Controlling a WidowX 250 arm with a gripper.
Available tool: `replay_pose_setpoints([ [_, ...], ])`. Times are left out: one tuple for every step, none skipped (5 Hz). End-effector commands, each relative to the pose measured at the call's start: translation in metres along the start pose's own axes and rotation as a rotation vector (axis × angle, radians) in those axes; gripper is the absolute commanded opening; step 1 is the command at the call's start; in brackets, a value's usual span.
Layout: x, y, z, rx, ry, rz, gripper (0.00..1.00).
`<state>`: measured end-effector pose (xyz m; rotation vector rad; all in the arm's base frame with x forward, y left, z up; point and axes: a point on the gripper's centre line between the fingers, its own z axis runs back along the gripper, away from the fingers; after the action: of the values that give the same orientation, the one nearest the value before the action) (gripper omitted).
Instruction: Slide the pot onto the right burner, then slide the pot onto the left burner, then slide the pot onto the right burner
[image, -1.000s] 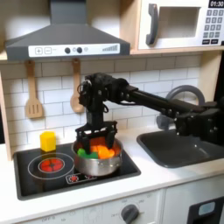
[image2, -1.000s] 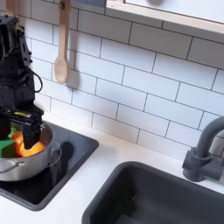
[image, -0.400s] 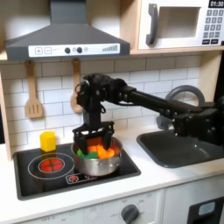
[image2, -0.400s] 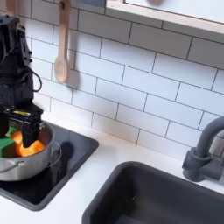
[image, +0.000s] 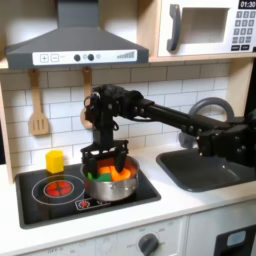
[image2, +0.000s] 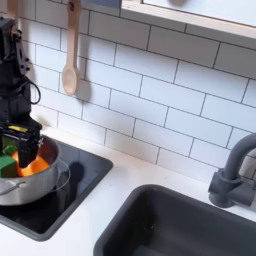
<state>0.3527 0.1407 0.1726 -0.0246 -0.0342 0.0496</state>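
One pot (image: 110, 184), pincer (image: 105, 160) wide open inside it, has stayed in place on the stove

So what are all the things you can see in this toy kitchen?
Pot: one, shiny silver, on the stove's right half in the first exterior view.
Toy food: several pieces, orange and green, inside the pot.
Left burner: one, red rings, bare.
Stove: one, black, on the counter.
Yellow block: one, at the stove's back left edge.
Wooden spatula: one, hanging on the tiles.
Wooden spoon: one, hanging on the tiles.
Range hood: one, grey, above the stove.
Microwave: one, upper right.
Sink: one, dark grey, with a faucet.
Gripper: one, black, down in the pot.
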Motion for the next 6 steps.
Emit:
replay_pose_setpoints([
  [-0.005, -0.005, -0.001, -0.025, 0.01, -0.012, 1.0],
  [-0.008, -0.009, 0.002, -0.024, 0.006, -0.022, 1.0],
  [-0.01, -0.013, 0.003, -0.037, 0.004, -0.021, 1.0],
  [-0.013, -0.016, 0.002, -0.051, 0.01, -0.015, 1.0],
  [-0.015, -0.016, 0.0, -0.052, 0.012, -0.014, 1.0],
  [-0.015, -0.015, -0.002, -0.05, 0.014, -0.006, 1.0],
])
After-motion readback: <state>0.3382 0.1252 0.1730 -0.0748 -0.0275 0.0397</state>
